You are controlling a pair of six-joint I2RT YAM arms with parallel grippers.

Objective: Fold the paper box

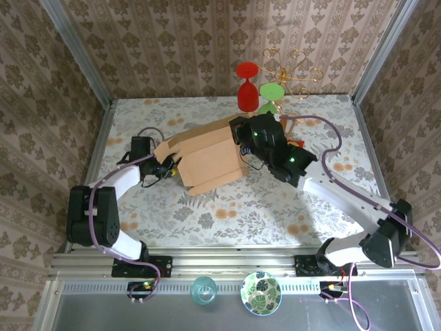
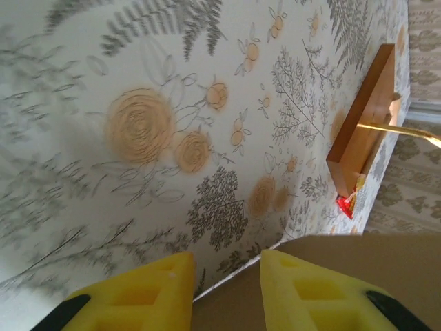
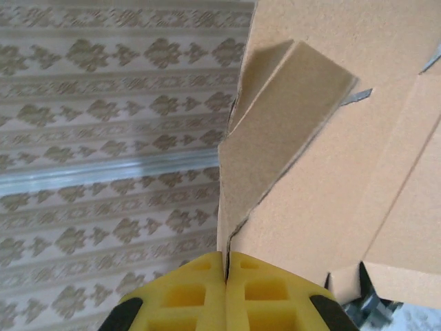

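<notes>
The paper box (image 1: pixel 210 158) is tan corrugated cardboard, half-formed, standing in the middle of the floral table with its flaps raised. My left gripper (image 1: pixel 169 167) is at the box's left end. In the left wrist view its yellow fingers (image 2: pixel 151 289) stand apart, and a corner of the box (image 2: pixel 358 269) lies in the gap of the left gripper (image 2: pixel 227 265). My right gripper (image 1: pixel 241 134) is at the box's far right corner. In the right wrist view the right gripper (image 3: pixel 226 258) is pressed shut on the thin edge of an upright flap of the box (image 3: pixel 331 172).
A wooden stand (image 2: pixel 362 131) with a gold wire frame (image 1: pixel 293 72) sits at the back of the table, with a red glass (image 1: pixel 247 86) and a green glass (image 1: pixel 271 93) beside it. A patterned bowl (image 1: pixel 260 292) and a bluish glass (image 1: pixel 204 289) rest on the near ledge. Patterned walls enclose the table.
</notes>
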